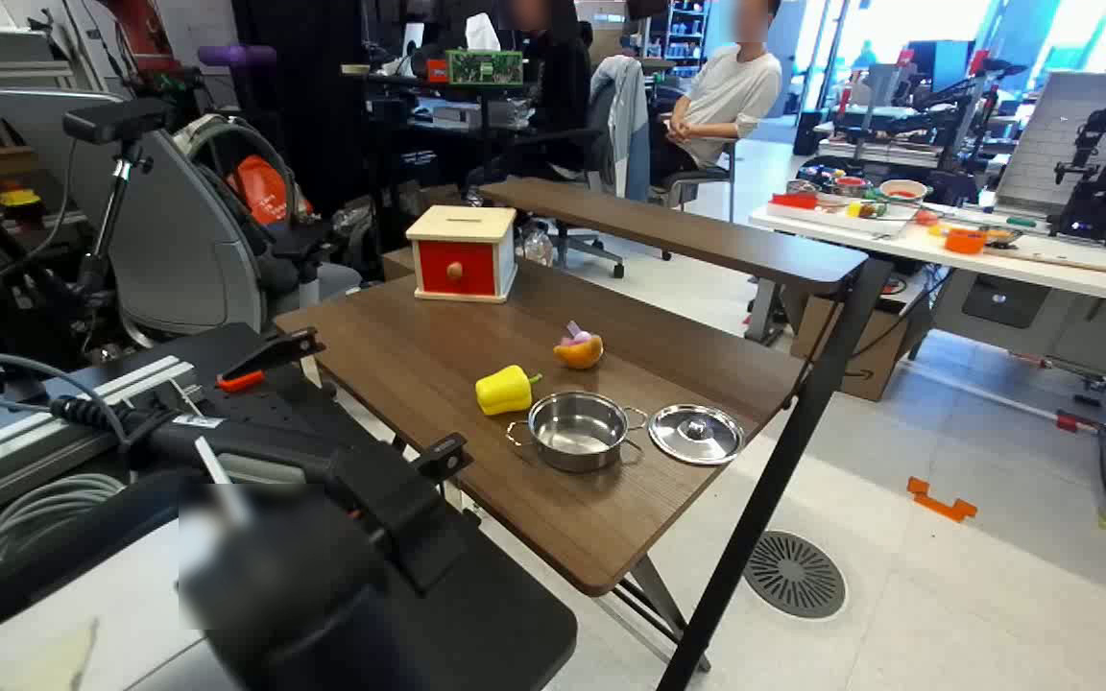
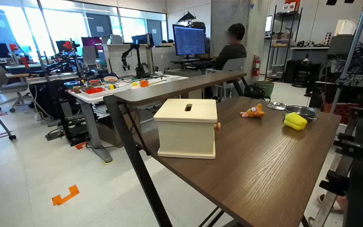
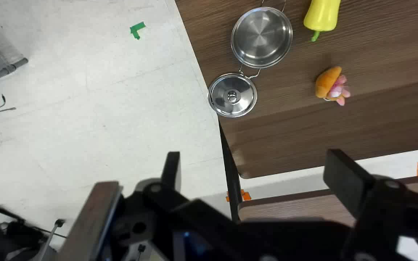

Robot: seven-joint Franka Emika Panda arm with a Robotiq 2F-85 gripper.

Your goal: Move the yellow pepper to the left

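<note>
The yellow pepper [image 1: 505,391] lies on its side on the brown table [image 1: 390,336], beside a metal pot, with its green stem pointing toward the orange toy. It also shows in an exterior view [image 2: 295,121]. In the wrist view the pepper [image 3: 322,14] is at the top edge and partly cut off. My gripper [image 3: 254,159] is open and empty, its fingers wide apart above the table corner and floor in that view, away from the pepper. The gripper fingers do not show in either exterior view.
The metal pot [image 1: 580,459] stands close to the pepper, with its lid [image 1: 697,434] beside it. An orange and pink toy [image 3: 327,83] lies nearby. A wooden box [image 2: 186,135] with a red drawer stands at the table's far end. A raised shelf [image 1: 668,230] runs along one side.
</note>
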